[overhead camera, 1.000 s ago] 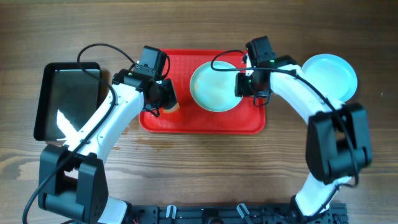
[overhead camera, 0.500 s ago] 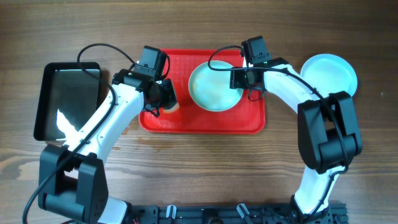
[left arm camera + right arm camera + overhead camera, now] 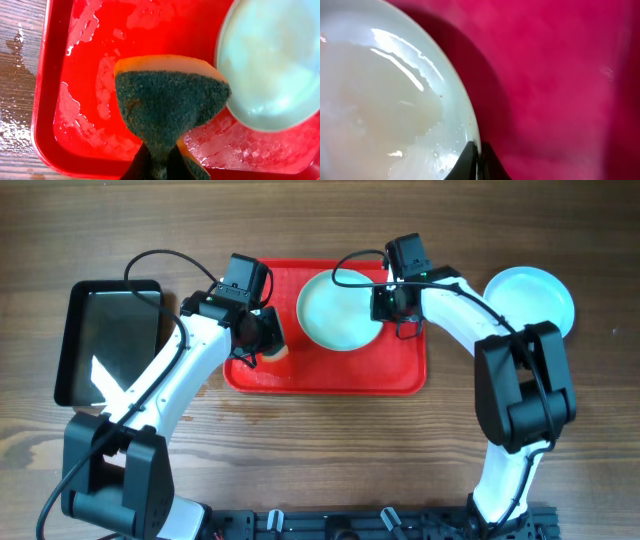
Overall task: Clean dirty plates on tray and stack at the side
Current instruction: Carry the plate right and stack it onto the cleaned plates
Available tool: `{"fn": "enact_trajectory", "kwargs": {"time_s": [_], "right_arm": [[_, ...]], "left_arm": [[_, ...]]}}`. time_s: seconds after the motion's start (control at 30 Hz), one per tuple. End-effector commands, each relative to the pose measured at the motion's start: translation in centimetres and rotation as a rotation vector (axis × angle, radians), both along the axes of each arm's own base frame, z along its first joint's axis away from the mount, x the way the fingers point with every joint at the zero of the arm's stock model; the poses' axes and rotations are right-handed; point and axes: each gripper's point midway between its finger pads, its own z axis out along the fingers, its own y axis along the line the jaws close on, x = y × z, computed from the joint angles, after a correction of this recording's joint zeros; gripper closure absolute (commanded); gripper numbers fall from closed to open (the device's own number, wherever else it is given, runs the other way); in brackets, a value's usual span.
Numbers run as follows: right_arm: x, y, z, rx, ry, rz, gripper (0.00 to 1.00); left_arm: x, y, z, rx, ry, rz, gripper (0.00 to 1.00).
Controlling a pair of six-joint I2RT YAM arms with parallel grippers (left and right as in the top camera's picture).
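Observation:
A pale aqua plate lies on the red tray, wet and glossy in the right wrist view. My right gripper is shut on that plate's right rim, one finger over the rim and one under it. My left gripper is shut on a sponge with a green scouring face and orange body, held over the tray's left part just left of the plate. A second plate sits on the table to the right of the tray.
A black glossy tray lies at the left on the wooden table. Water and suds film the red tray floor, and droplets spot the wood beside its left rim.
My right gripper has moved down and closed on the plate's right rim. The plate has shifted slightly left and toward the back. The left arm and sponge have not moved.

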Motion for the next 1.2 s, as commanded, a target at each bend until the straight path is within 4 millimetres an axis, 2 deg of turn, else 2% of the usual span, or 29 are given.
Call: {"fn": "enact_trajectory", "kwargs": {"time_s": [0.0,0.03,0.07,0.13,0.17,0.27,0.33,0.47,0.6,0.73,0.9,1.17], "right_arm": [[2.0,-4.4,6.9,-0.232,-0.158,-0.038,0.96],[2.3,-5.0,9.2,-0.273,-0.201,-0.029,0.96],[2.7,-6.1,12.5,-0.342,-0.263,-0.017,0.96],[2.6,-6.9,16.1,-0.431,-0.334,0.020,0.96],[2.4,-7.1,17.6,-0.486,-0.366,0.063,0.96],[1.5,-8.3,20.4,-0.676,-0.409,0.073,0.96],[0.9,-8.2,21.6,-0.817,-0.416,0.109,0.96],[0.2,-6.7,24.1,-1.006,-0.479,0.124,0.96],[-0.6,-4.3,25.5,-1.080,-0.535,0.154,0.96],[-1.5,-3.1,27.0,-1.158,-0.583,0.132,0.96],[-2.2,-3.4,28.8,-1.259,-0.613,0.069,0.96],[-1.9,-3.4,29.6,-1.343,-0.591,0.108,0.96]], "left_arm": [[-0.2,-0.1,-0.5,-0.003,0.016,-0.014,0.96],[-0.2,-0.1,-0.5,-0.003,0.015,-0.014,0.96],[-0.2,-0.1,-0.4,-0.004,0.012,-0.014,0.96],[0.0,-0.2,-0.4,-0.006,0.008,-0.014,0.96],[0.0,-0.2,-0.4,-0.006,0.005,-0.014,0.96],[0.1,-0.2,-0.4,-0.007,0.002,-0.014,0.96],[0.2,-0.2,-0.3,-0.009,-0.001,-0.014,0.96],[0.2,-0.2,-0.3,-0.008,-0.001,-0.014,0.96],[0.2,-0.2,-0.3,-0.009,-0.001,-0.014,0.96],[0.2,-0.2,-0.3,-0.008,-0.001,-0.014,0.96],[0.2,-0.2,-0.3,-0.009,-0.001,-0.014,0.96],[0.2,-0.2,-0.3,-0.009,-0.002,-0.014,0.96]]}}
